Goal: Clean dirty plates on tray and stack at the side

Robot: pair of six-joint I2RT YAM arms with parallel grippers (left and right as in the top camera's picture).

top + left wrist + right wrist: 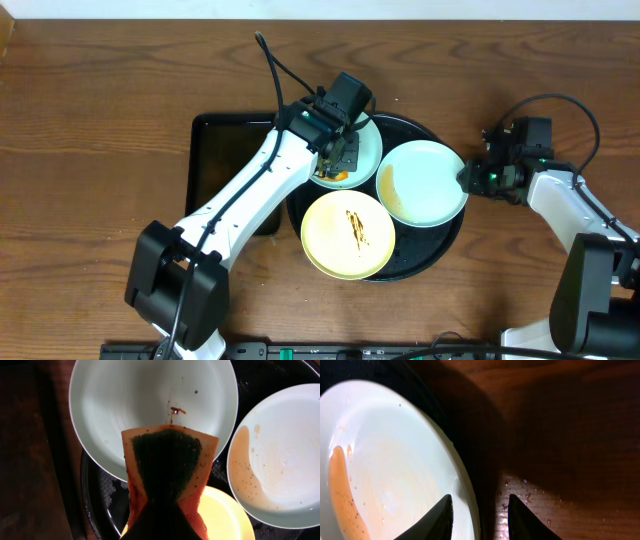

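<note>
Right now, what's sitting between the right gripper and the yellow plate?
In the overhead view, a pale blue plate with an orange smear lies between the right gripper and the yellow plate.

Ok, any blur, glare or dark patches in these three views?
Overhead: evenly lit and sharp. Left wrist: sponge looms close and soft, left edge nearly black. Right wrist: plate washed out by glare, table above in deep shadow.
</note>
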